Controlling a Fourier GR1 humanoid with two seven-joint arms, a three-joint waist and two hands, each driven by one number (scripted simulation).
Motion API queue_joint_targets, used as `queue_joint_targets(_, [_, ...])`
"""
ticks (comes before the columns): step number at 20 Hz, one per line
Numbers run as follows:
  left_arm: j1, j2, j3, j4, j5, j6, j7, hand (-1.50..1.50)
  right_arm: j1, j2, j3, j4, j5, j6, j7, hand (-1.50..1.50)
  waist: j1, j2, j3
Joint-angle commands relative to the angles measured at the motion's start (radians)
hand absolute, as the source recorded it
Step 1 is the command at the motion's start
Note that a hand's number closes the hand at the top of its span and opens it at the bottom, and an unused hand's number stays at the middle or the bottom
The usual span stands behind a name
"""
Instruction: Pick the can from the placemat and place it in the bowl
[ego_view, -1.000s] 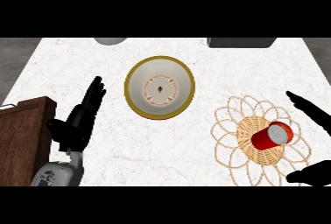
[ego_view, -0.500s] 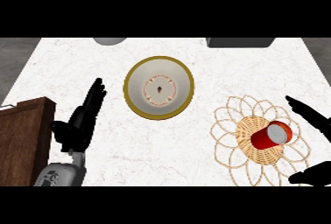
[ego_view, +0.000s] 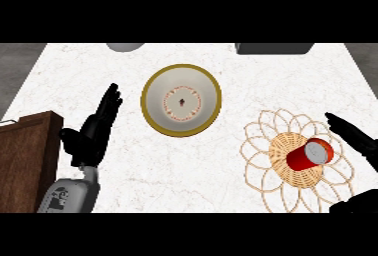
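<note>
Can (ego_view: 310, 155) seemingly just beside right hand (ego_view: 356, 136)

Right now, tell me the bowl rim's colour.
Gold, around the bowl; shown in the head view.

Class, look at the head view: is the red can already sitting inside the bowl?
No, the red can stands on the woven placemat, apart from the bowl.

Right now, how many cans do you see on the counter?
1. The can stands upright in the middle of the placemat, right of the bowl, close to the right hand. None looks hidden.
</note>
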Motion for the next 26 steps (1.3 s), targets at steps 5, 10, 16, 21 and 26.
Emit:
queue_joint_targets(5, [0.006,-0.01,0.018,-0.037,-0.025,-0.008,0.039,0.0,0.005,0.132,0.02,-0.034,0.04,0.007,0.088,-1.5,0.0,0.0,0.0])
queue_joint_targets(10, [0.044,-0.027,0.011,-0.096,-0.037,-0.021,0.051,0.0,-0.033,0.124,-0.065,0.115,0.071,0.078,-0.02,-1.5,0.003,0.0,0.0])
queue_joint_targets(16, [0.104,-0.05,-0.01,-0.12,-0.061,-0.015,0.024,0.0,0.018,0.193,-0.005,0.221,0.256,0.002,-0.223,-1.5,0.004,0.0,0.0])
queue_joint_targets(21, [0.022,-0.027,0.061,-0.003,-0.018,-0.06,-0.023,0.0,-0.036,0.13,-0.023,0.276,0.361,-0.042,-0.213,-1.5,0.002,0.001,0.0])
queue_joint_targets(26, [0.035,-0.041,0.036,-0.091,-0.051,-0.037,0.055,0.0,-0.051,0.204,0.047,0.313,0.459,-0.104,-0.213,-1.5,0.003,0.0,0.0])
